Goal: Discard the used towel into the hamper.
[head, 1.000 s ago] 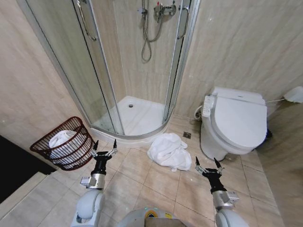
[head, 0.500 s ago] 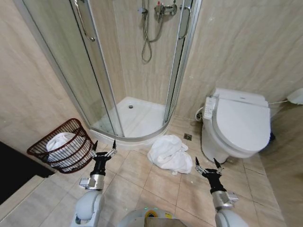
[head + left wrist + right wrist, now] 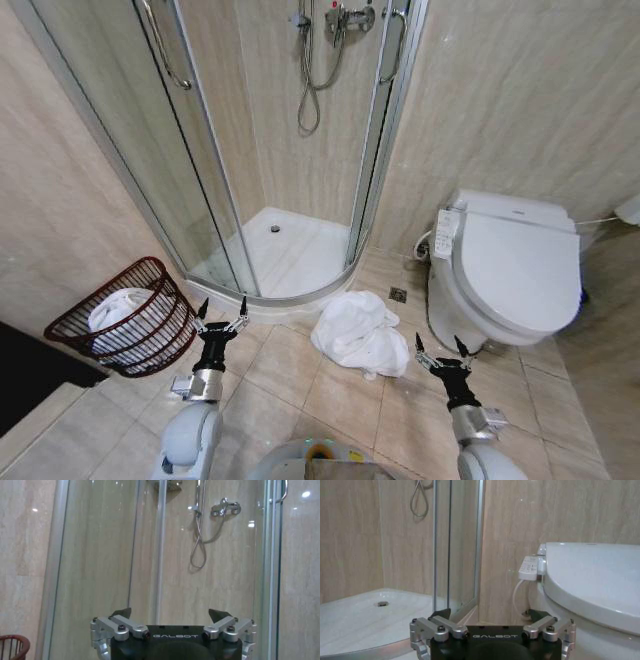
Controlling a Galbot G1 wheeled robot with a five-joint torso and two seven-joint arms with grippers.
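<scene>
Glass corner shower cubicle [image 3: 270, 170] at back, white closed-lid toilet [image 3: 510, 270] on the right. Dark reddish-brown round wire hamper [image 3: 120, 335] tilted at floor left (white cloth inside). Crumpled white towel [image 3: 358, 333] on tiles between shower and toilet. Left gripper [image 3: 221, 312] beside hamper, right gripper [image 3: 444, 351] near toilet: both spread wide, holding nothing.

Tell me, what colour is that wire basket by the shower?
The hamper is dark reddish-brown, with white cloth inside. The head view shows it best.
</scene>
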